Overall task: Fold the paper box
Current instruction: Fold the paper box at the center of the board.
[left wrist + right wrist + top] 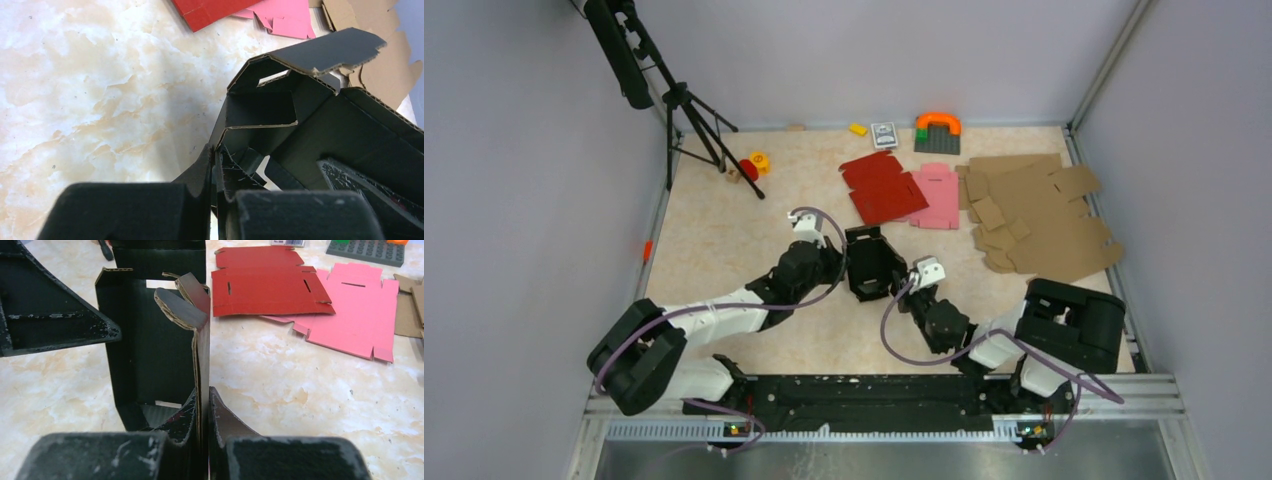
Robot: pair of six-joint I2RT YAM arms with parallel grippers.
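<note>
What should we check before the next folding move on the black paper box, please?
1. Left gripper pinching a side wall of the paper box: ok.
2. Right gripper pinching the opposite wall: ok.
3. Side walls raised off the table: ok.
4. Box closed: not ok, the inside shows and the slotted flap stands free.
5. Corner tabs seated in their slots: cannot tell.
6. Red cardboard blank clear of the box: ok, it lies apart from it.
</note>
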